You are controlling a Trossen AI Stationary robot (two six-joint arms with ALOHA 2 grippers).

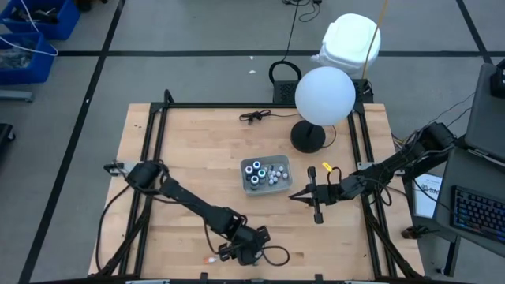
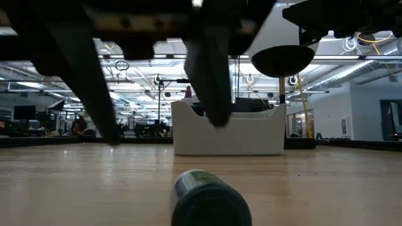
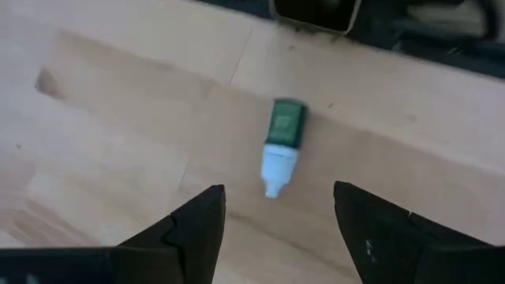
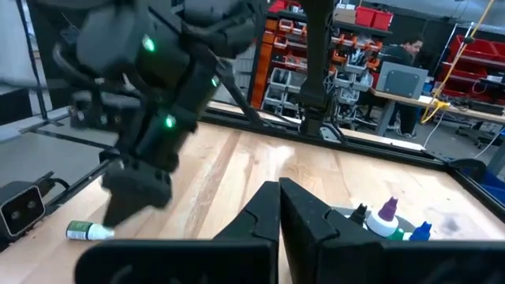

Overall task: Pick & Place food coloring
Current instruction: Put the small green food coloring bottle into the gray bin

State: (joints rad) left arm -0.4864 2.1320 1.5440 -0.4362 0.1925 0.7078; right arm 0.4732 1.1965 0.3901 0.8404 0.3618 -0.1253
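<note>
A small green food coloring bottle (image 3: 281,142) with a white cap lies on its side on the wooden table near the front edge, also seen in the low view (image 2: 210,199) and the right wrist view (image 4: 88,230). My left gripper (image 3: 278,229) hangs open just above and short of it, one finger on either side of its line, touching nothing. More food coloring bottles stand in the grey tray (image 1: 278,163) at the table's middle. My right gripper (image 1: 304,195) hovers shut and level to the right of the tray, with nothing in it.
A black lamp base (image 1: 308,136) with a white globe (image 1: 324,95) stands behind the tray. A black cable (image 1: 254,117) lies at the far edge. A black frame (image 1: 158,118) borders the table. Bare wood lies left of the tray.
</note>
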